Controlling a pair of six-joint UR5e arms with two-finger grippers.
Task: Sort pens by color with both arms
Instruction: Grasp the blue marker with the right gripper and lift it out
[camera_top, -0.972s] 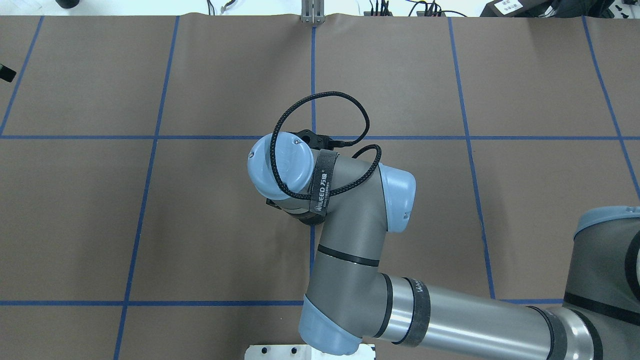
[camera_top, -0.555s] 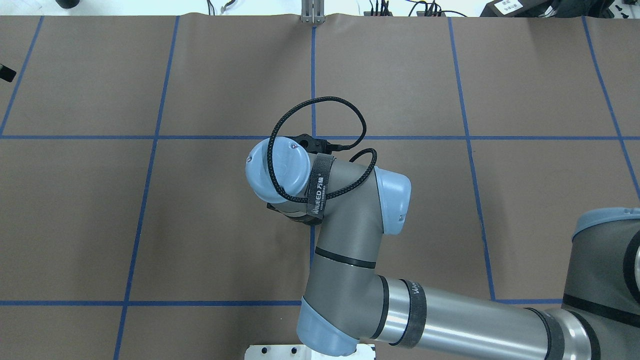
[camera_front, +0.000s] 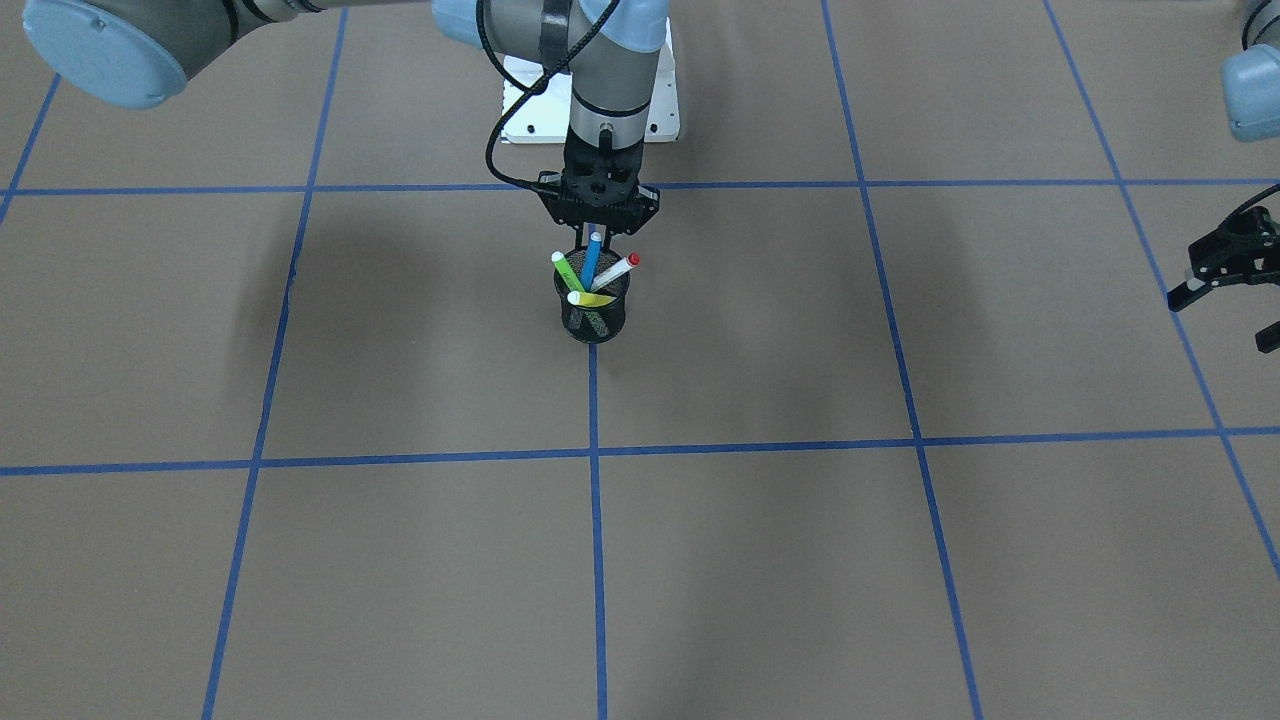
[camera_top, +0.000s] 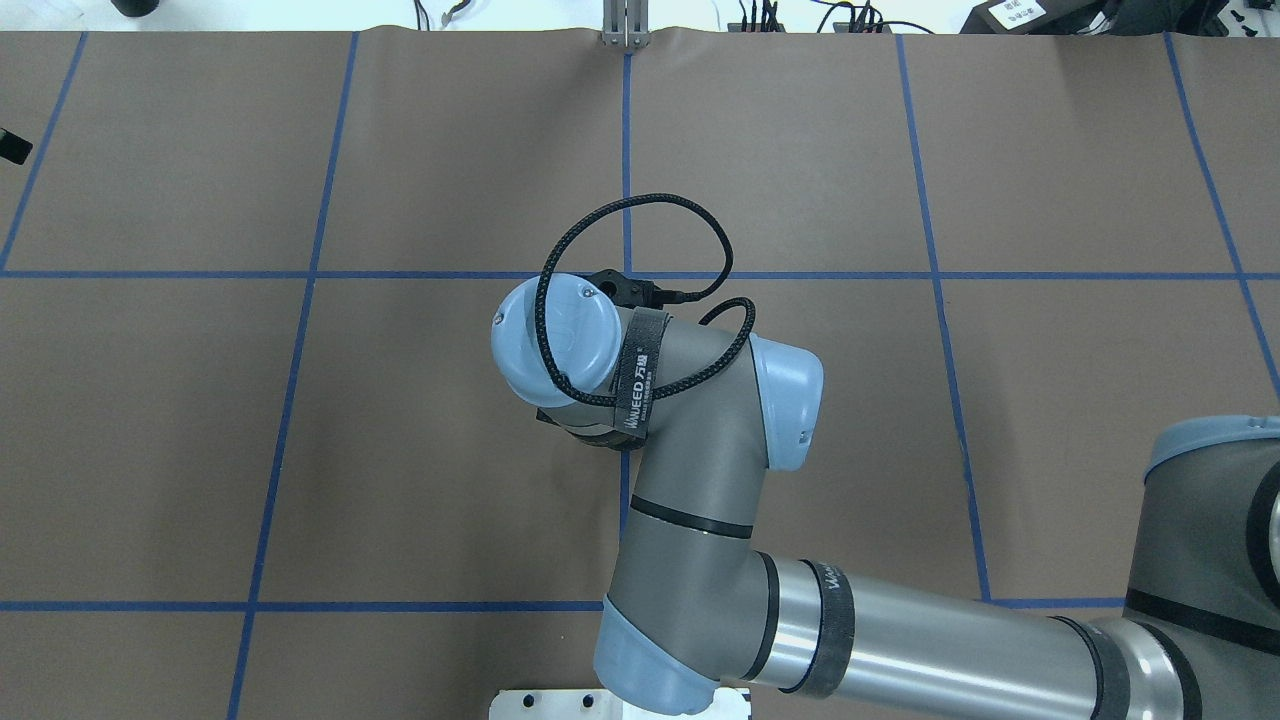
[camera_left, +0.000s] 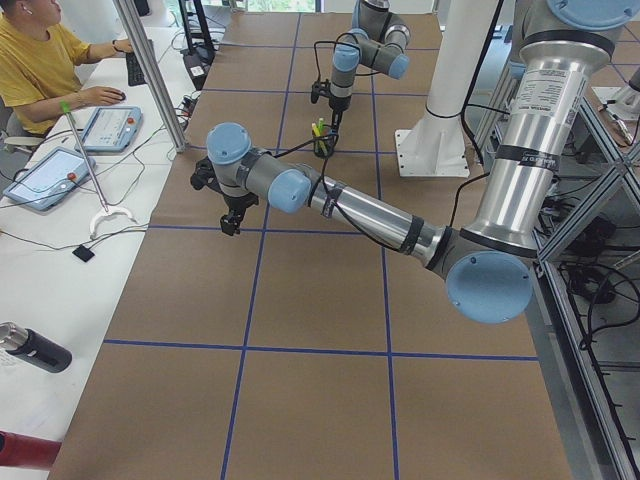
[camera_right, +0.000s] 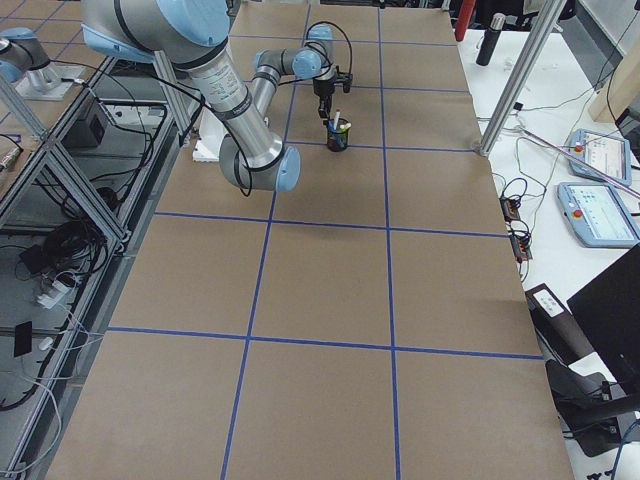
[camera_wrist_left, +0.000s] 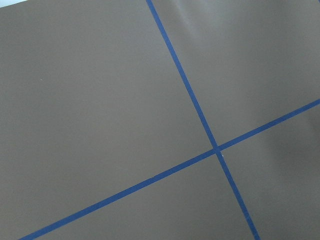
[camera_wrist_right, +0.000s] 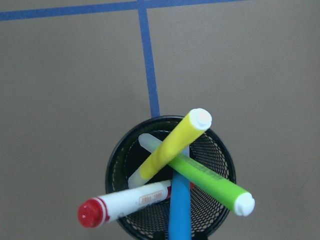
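Four pens stand in a black mesh cup (camera_front: 592, 318) at the table's middle: blue (camera_front: 592, 262), lime green (camera_front: 566, 272), white with a red end (camera_front: 616, 271) and yellow (camera_front: 593, 299). My right gripper (camera_front: 597, 238) hangs straight over the cup with its fingers on either side of the blue pen's top, closing. In the right wrist view the blue pen (camera_wrist_right: 179, 210) runs up toward the camera, and my fingertips just show at the bottom edge. My left gripper (camera_front: 1225, 300) is open and empty far off at the table's side. In the overhead view my right arm (camera_top: 700, 430) hides the cup.
Brown table cover with a grid of blue tape lines (camera_front: 593, 450). The white pedestal base (camera_front: 590, 110) stands behind the cup. A person sits at a side desk with tablets (camera_left: 60, 60). The left wrist view shows only bare cover and a tape crossing (camera_wrist_left: 216, 149).
My right arm's wrist shifted slightly toward the left and nearer the robot in the overhead view, then held still. Its gripper fingers closed further. Nothing else moved.
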